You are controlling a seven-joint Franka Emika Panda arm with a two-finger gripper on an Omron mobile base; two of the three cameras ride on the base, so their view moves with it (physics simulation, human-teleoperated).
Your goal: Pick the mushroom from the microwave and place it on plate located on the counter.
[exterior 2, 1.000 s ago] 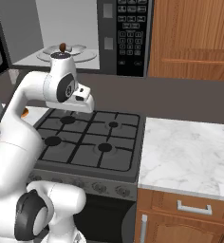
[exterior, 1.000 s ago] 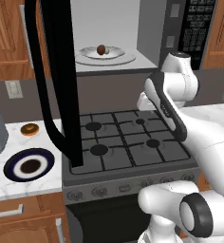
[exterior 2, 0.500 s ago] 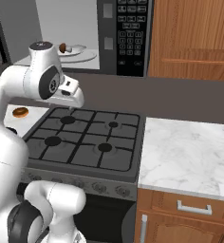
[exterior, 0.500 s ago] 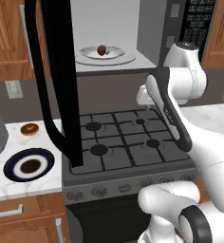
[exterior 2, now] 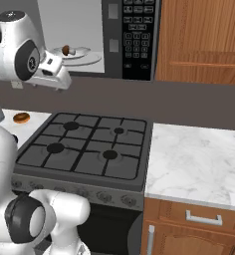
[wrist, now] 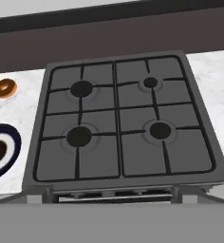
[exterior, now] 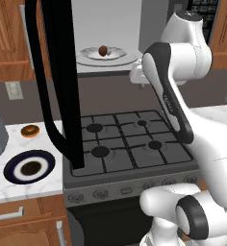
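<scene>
You are looking at one mushroom (exterior: 103, 50) sitting in the microwave (exterior: 106, 29), one plate (exterior: 30, 167) and one doughnut (exterior: 29, 130) lying on the left counter (exterior: 19, 185) — the gripper's state I cannot tell.

The microwave (exterior: 106, 36) mouth stands open above the stovetop (exterior: 127, 144); its black door (exterior: 57, 81) hangs leftward, seemingly over the counter (exterior: 19, 180) edge.

Two flanking base views and a downward hand view, all sharing the stovetop (wrist: 123, 123).

1 mushroom (exterior: 103, 50), 1 doughnut (exterior: 29, 130), 2 plates (exterior: 30, 167)
</scene>
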